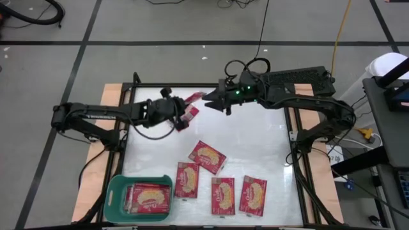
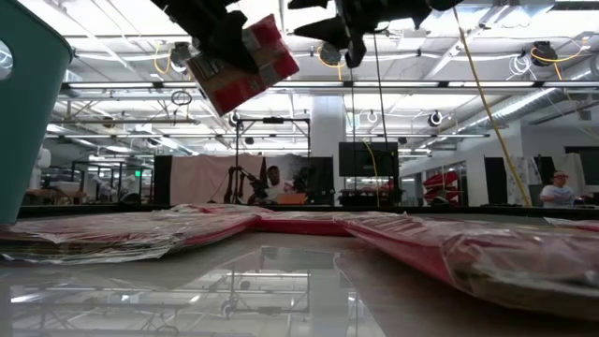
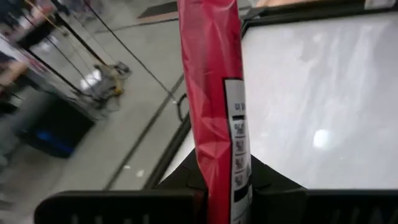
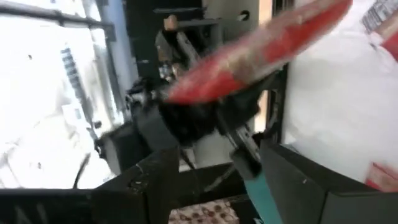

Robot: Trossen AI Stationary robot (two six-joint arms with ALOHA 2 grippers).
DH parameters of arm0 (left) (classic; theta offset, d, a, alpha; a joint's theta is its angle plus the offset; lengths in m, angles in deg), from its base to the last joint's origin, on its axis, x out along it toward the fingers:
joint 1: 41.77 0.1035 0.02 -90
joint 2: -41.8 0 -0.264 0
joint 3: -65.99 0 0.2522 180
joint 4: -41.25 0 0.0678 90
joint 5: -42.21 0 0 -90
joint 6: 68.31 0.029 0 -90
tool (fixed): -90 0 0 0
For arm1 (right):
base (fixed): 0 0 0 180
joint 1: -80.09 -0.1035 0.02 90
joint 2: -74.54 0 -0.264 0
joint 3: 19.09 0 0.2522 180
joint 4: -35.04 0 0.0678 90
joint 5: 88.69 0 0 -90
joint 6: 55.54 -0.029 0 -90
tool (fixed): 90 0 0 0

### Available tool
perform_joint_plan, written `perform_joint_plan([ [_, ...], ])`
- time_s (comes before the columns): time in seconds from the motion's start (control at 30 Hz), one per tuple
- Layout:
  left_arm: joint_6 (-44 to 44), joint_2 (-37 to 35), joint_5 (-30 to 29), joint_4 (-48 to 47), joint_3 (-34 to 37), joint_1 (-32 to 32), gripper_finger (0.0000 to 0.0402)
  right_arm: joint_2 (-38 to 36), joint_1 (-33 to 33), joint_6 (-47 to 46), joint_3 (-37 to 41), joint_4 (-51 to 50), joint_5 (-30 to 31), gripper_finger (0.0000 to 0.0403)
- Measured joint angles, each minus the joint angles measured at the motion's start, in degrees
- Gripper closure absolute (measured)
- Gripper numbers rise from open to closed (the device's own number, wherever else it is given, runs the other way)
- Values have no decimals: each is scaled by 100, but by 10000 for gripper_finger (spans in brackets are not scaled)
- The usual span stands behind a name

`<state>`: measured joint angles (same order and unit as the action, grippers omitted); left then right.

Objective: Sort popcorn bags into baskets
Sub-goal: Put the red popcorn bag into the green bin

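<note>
My left gripper (image 1: 181,119) is shut on one red popcorn bag (image 1: 191,107), held high over the table's far middle; the low view shows this bag (image 2: 245,64) tilted in the air. My right gripper (image 1: 216,103) stands open just right of that bag, with nothing between its fingers (image 4: 155,180). Several more popcorn bags (image 1: 208,156) lie flat on the table's near half. The teal basket (image 1: 115,199) sits at the near left corner with popcorn bags (image 1: 151,197) lying in it. My left gripper pinches the bag between its two fingers at one end (image 3: 221,190), and the rest of the bag reaches out past the fingertips. The bag is edge-on to the wrist camera, its printed white back panel (image 3: 237,124) to one side. It is lifted clear of the table, tilted.
A dark frame (image 1: 192,84) runs around the white table top, with wooden boards on both sides. Bare table lies between the held bag and the bags near the front edge. People and equipment stand in the room beyond the table.
</note>
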<state>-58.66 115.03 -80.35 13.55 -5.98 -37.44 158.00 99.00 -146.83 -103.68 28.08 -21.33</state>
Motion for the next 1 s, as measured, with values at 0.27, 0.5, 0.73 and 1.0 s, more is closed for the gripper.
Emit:
perform_joint_plan([
  [0.27, 639, -17, -1930, -235, 0, -642, 368, 460, -170, -887, 2, 951, 781, 153],
  [0.5, 948, -15, -2353, -570, 0, -798, 367, 790, -244, -1144, 2, 1518, 1216, 153],
  [0.73, 2124, -15, -2343, -550, 0, -991, 367, 1245, -429, -1300, 2, 1940, 1178, 160],
  [1.0, 2912, -15, -2359, -603, 0, -1010, 367, 1711, -558, -1276, 2, 2836, 1220, 208],
])
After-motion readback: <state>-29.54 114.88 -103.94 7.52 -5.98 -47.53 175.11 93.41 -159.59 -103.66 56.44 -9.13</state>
